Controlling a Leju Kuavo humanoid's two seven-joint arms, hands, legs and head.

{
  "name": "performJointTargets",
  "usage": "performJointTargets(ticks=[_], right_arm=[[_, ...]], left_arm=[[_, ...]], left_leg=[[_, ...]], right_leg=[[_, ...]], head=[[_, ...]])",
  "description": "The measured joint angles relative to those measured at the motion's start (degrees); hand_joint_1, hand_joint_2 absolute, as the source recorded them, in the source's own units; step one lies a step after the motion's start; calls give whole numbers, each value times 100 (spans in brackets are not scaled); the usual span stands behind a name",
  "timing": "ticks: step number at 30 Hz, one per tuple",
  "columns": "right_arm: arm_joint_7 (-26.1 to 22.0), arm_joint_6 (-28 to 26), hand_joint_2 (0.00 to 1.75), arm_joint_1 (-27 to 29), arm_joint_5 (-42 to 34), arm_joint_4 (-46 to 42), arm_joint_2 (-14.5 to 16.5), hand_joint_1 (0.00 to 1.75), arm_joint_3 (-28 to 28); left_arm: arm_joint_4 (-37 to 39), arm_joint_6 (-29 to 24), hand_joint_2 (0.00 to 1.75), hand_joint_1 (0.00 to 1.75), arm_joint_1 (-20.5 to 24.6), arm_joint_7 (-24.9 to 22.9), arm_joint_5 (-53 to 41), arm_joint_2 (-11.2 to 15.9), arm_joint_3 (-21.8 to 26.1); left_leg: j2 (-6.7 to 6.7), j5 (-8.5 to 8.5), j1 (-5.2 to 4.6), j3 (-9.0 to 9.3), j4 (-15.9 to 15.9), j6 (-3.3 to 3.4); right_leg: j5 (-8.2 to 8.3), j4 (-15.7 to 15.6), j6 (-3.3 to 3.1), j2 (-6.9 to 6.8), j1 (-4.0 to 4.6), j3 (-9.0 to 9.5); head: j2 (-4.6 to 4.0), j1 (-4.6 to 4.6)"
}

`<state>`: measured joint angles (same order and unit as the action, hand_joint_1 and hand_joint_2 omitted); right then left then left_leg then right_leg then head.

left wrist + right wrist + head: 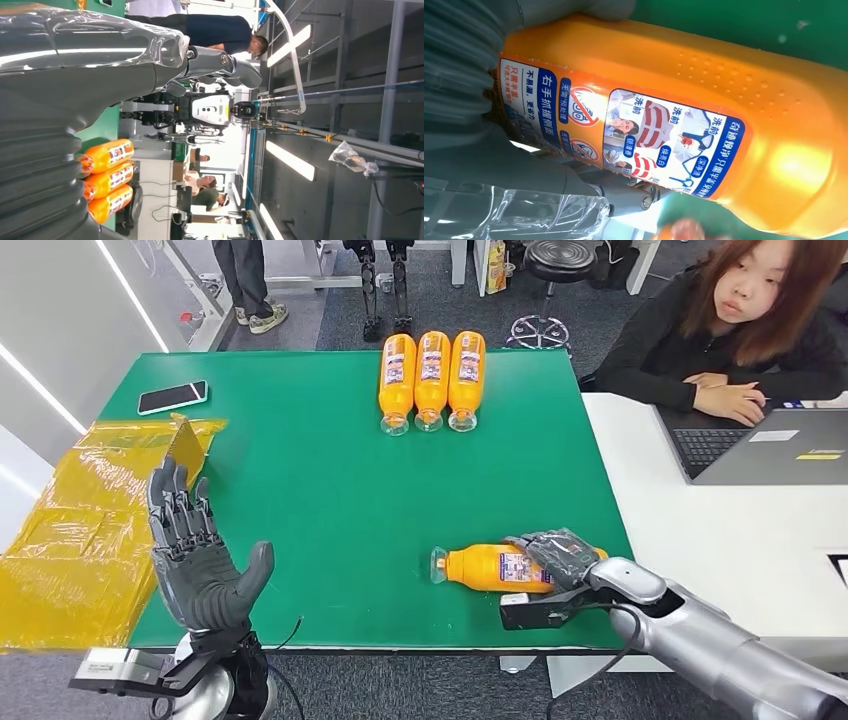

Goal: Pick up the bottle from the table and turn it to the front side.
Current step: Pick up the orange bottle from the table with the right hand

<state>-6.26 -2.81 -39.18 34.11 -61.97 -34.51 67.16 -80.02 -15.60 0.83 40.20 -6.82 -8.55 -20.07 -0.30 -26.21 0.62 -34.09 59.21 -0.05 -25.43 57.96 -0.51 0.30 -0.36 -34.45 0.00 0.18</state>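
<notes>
Near the table's front edge, the right hand (pixel 556 555) wraps the base end of the lying orange bottle (pixel 492 567).

On the green table (pixel 300 490) the bottle lies cap toward the left hand (pixel 200 560), which is raised, fingers spread, holding nothing. My judgement: firm the grasp before lifting, since the body looks slick, then roll the wrist until the front label shows. Three more bottles (pixel 432 380) lie at the far edge.
</notes>
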Motion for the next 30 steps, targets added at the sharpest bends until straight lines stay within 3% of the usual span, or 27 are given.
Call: performJointTargets(ticks=[4,10,15,17,22,30], right_arm=[[193,-577,175,565,643,-552,-10,175,-591],[413,-650,175,1638,1861,-1537,330,175,-1897],[358,-740,175,2249,2166,-2219,406,175,-2689],[272,-761,175,2440,2237,-2458,416,175,-2943],[-12,-772,175,2891,2330,-2912,446,175,-3492],[-319,-1155,175,3200,2383,-3287,673,175,-3708]], left_arm=[[0,29,175,0,-57,0,-81,-43,4],[9,177,175,0,-53,0,-203,-134,25],[91,264,175,0,18,-1,-170,-178,27],[149,527,175,0,69,0,73,-185,28],[330,1606,175,0,164,-1,792,-225,32],[697,1849,175,0,329,-1,823,-351,33]], left_leg=[[-2,0,1,-15,-1,0],[-21,-1,1,-24,-3,0],[-29,-1,0,-28,-2,0],[-28,-2,-1,-28,-1,1],[-29,-2,-3,-29,0,3],[-23,-5,-1,-27,0,5]], right_leg=[[-3,0,2,-1,0,-14],[-13,1,5,-13,0,-20],[-15,1,9,-19,0,-20],[-15,0,9,-19,-1,-20],[-15,-1,9,-20,-2,-20],[-15,0,9,-13,-1,-23]], head=[[0,-1],[0,-2],[0,0],[0,-1],[0,0],[0,-1]])
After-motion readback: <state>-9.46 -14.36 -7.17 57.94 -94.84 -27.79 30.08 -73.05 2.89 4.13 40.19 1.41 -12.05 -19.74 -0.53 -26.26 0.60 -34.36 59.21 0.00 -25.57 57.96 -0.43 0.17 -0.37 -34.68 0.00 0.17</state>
